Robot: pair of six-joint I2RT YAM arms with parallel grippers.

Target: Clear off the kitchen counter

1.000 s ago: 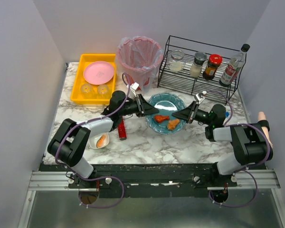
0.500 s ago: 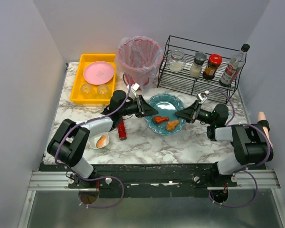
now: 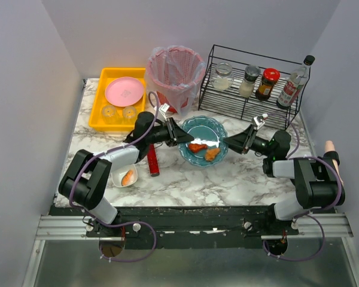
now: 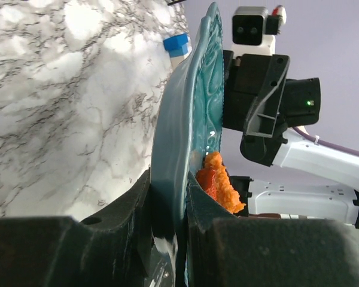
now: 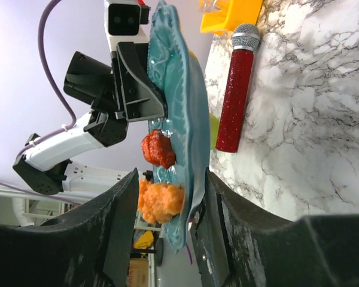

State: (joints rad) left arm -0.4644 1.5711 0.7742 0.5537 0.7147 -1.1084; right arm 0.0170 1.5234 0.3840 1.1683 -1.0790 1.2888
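Counter (image 3: 185, 185) | left jaws clamp plate (image 3: 204, 128) rim | right jaws apart, straddling opposite rim

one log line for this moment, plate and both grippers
left gripper: shut on teal glass plate rim | right gripper: open, straddling opposite rim | food: two orange pieces

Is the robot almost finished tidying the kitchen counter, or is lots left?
Some is done: the pink plate and glasses sit in the yellow tray. Right now the left claw grips the teal plate with food pieces; the right claw is open beside it. Left on the counter: a red microphone and a small white dish.
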